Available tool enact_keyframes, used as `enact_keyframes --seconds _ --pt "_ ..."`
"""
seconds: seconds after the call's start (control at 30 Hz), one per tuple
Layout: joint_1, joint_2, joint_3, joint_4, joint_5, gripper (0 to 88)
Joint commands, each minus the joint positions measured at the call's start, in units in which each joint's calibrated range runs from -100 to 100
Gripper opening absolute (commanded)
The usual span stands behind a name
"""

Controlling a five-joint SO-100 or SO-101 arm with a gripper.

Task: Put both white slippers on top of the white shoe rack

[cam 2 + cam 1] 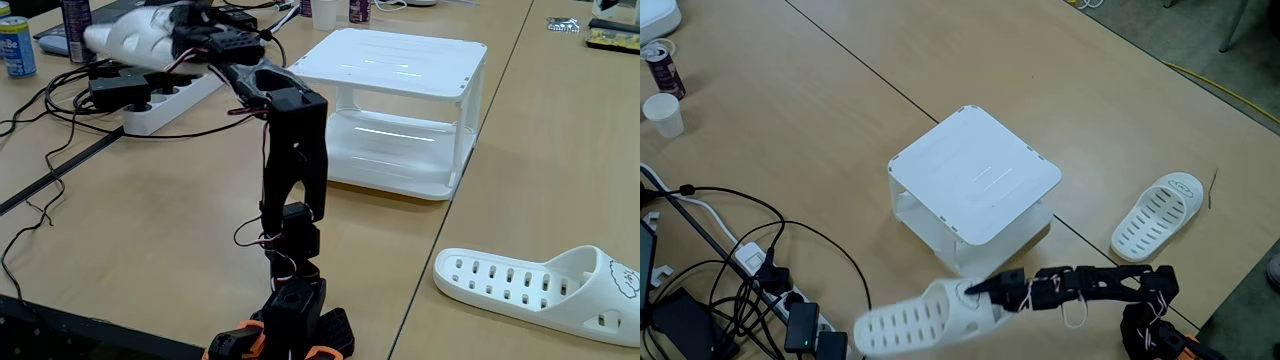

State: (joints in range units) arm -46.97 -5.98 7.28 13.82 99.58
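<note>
In both fixed views the white shoe rack [975,175] [395,70] stands mid-table with its flat top bare. One white slipper [1158,213] [545,290] lies on the table to the rack's right, apart from the arm. My gripper [975,292] [185,25] is shut on the other white slipper [915,320] [125,38]. It holds that slipper by its strap end in the air, in front of the rack's near corner in a fixed view and left of the rack in the other. The held slipper looks blurred.
A power strip [165,100] and tangled black cables [735,260] lie under and beside the held slipper. A paper cup [664,113] and a can [662,66] stand far left. The table edge and the floor [1200,40] run along the upper right.
</note>
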Motion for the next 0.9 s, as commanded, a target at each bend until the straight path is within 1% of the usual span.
enact_keyframes --seconds 0.0,0.17,0.37,0.87 --pt "3.79 -8.2 -2.72 -0.1 0.42 0.8" --pt "10.21 -7.69 -7.68 -0.1 0.42 0.8" --pt "16.62 -7.69 -9.49 -0.1 0.42 0.8" --pt "26.32 -6.94 -10.48 -0.1 0.42 0.8"
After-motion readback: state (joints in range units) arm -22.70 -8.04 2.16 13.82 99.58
